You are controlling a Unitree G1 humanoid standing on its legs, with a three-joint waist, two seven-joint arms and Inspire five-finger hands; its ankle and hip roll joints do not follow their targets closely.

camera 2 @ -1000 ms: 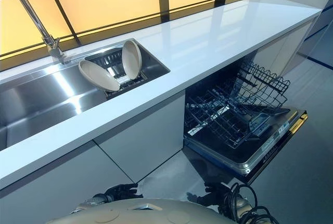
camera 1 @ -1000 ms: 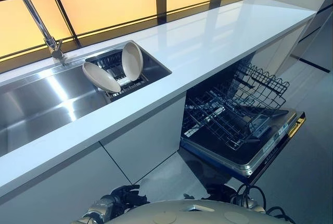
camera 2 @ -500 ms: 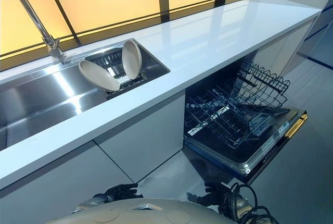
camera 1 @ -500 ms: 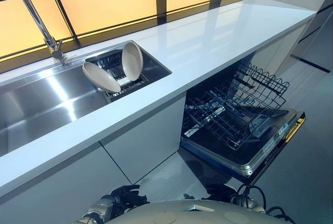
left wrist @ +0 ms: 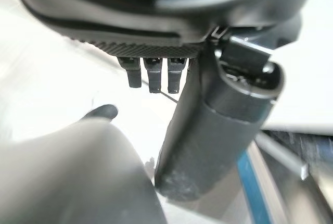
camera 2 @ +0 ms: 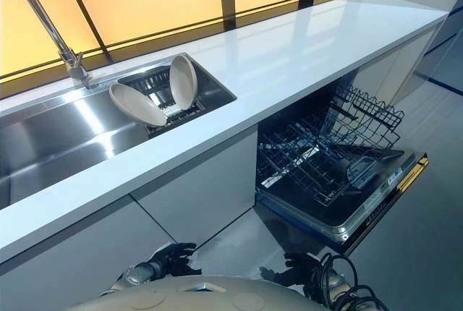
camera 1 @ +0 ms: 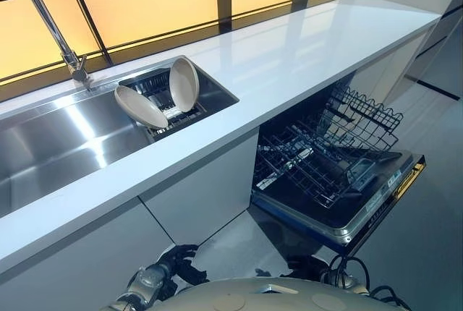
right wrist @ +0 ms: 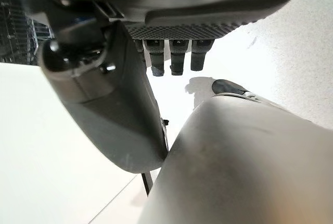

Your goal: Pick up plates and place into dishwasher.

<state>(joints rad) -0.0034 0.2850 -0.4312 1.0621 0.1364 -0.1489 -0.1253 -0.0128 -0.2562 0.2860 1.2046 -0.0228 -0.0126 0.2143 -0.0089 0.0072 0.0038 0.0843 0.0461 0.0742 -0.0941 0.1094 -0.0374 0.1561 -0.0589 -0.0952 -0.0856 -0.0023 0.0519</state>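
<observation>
Two beige plates stand on edge in a black dish rack (camera 1: 155, 88) at the right end of the steel sink (camera 1: 51, 145): one plate (camera 1: 139, 106) leans low to the left, the other plate (camera 1: 184, 84) stands more upright. The dishwasher (camera 1: 362, 210) under the counter is open, its door down and its lower wire rack (camera 1: 311, 166) pulled out with no plates in it. My left hand (camera 1: 179, 260) hangs low in front of the cabinet, fingers (left wrist: 151, 75) relaxed, holding nothing. My right hand (camera 1: 300, 266) hangs low by the dishwasher door, fingers (right wrist: 171, 60) relaxed, holding nothing.
A long white counter (camera 1: 304, 43) runs in front of the sink and over the dishwasher. A tall curved faucet (camera 1: 43, 14) stands behind the sink at the left. An upper wire rack (camera 1: 369, 112) sticks out above the lower one. Grey floor lies to the right.
My left hand has moved a little towards the cabinet front. The right hand and the plates have not moved.
</observation>
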